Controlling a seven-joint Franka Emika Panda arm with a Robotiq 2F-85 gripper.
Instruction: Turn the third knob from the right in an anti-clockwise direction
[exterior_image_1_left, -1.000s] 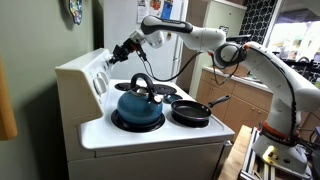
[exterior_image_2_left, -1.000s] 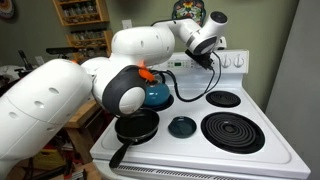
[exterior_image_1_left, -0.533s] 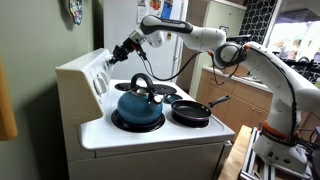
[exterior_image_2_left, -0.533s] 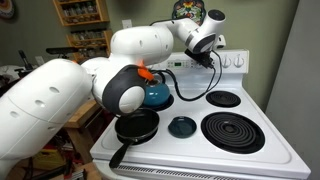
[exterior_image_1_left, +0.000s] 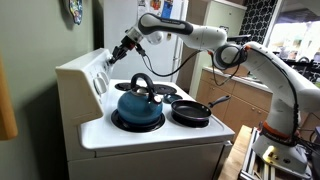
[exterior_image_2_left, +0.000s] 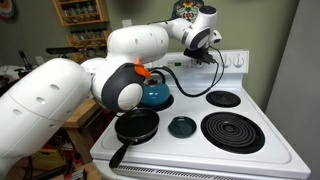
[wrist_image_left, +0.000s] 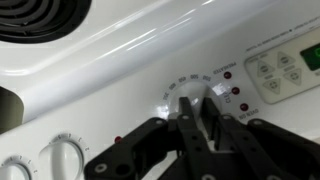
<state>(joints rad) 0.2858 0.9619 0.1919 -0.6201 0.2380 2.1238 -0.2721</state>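
The white stove's back panel (exterior_image_1_left: 95, 72) carries a row of white knobs. My gripper (exterior_image_1_left: 122, 50) is pressed against that panel, and it also shows in the other exterior view (exterior_image_2_left: 208, 58). In the wrist view my two black fingers (wrist_image_left: 199, 102) sit on either side of one white knob (wrist_image_left: 193, 91) ringed by printed dial marks, and they look shut on it. Two more knobs (wrist_image_left: 63, 156) sit at the lower left of that view. The arm hides the gripped knob in both exterior views.
A blue kettle (exterior_image_1_left: 138, 105) (exterior_image_2_left: 155, 93) and a black frying pan (exterior_image_1_left: 190, 112) (exterior_image_2_left: 135, 125) stand on the stovetop. Two bare coil burners (exterior_image_2_left: 232, 130) (exterior_image_2_left: 222, 98) lie beside them. A button panel with a display (wrist_image_left: 285, 68) sits next to the gripped knob.
The wrist has turned a little at the panel. Kettle and pan have not moved.
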